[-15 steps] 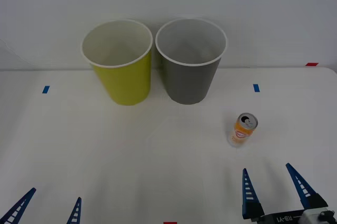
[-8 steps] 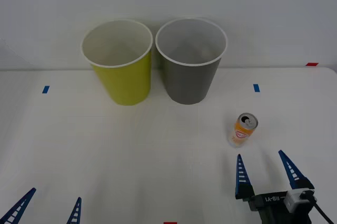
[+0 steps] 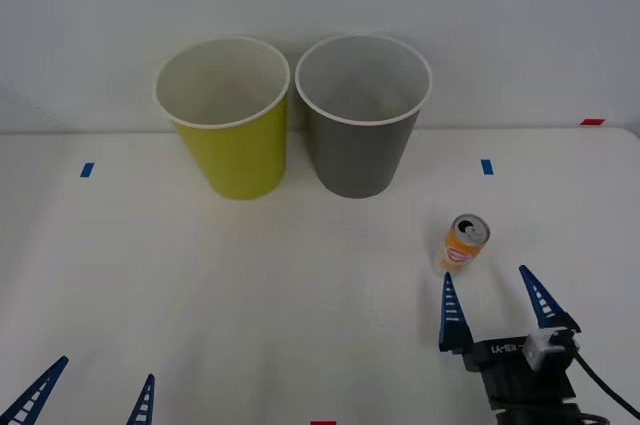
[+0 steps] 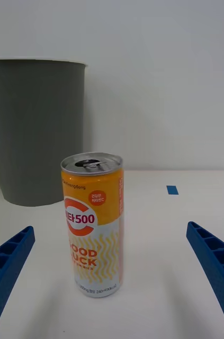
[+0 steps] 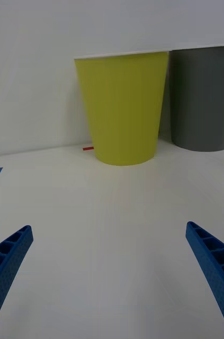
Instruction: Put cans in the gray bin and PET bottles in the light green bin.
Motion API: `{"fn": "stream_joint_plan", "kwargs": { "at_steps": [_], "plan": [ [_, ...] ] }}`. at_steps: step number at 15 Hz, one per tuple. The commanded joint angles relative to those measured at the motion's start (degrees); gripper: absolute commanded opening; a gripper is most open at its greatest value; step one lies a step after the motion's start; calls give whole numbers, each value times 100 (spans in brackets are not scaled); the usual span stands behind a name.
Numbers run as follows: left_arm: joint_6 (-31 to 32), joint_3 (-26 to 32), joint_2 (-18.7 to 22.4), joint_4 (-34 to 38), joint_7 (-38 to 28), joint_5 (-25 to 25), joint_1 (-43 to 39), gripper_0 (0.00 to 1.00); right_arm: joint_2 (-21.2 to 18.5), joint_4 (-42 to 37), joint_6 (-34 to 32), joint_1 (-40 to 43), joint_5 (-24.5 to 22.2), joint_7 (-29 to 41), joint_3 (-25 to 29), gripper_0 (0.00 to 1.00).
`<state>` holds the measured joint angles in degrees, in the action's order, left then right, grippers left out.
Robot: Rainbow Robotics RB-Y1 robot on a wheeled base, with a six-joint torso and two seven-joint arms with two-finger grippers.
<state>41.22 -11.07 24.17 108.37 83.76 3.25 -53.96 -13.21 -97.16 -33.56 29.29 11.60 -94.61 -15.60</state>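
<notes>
The right gripper (image 3: 496, 297) sits low over the table (image 3: 300, 295) with its blue fingers spread wide, the can (image 3: 461, 244) standing upright just ahead of the tips and not yet between them. It looks light, thin-walled and slick — I'd clamp the middle of its body, gently. The gray bin (image 3: 360, 125) stands beyond, the light green bin (image 3: 232, 130) beside it. The left gripper (image 3: 88, 400) waits open at the near edge.

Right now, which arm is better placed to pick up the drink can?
Right. The right gripper is open just short of the upright drink can, lined up with it. The left gripper sits open far across the table.
</notes>
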Motion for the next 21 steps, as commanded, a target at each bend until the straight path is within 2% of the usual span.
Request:
{"fn": "stream_joint_plan", "kwargs": {
  "at_steps": [1, 7, 21],
  "plan": [
    [0, 0, 0, 0, 0, 0, 0, 100, 56, 4, 192, -134, -61, -13, 40, 100],
    [0, 0, 0, 0, 0, 0, 0, 100, 267, 4, 666, -406, -202, -13, 163, 100],
    [0, 0, 0, 0, 0, 0, 0, 100, 398, 4, 1361, -925, -254, -57, 224, 100]
  ]
}}
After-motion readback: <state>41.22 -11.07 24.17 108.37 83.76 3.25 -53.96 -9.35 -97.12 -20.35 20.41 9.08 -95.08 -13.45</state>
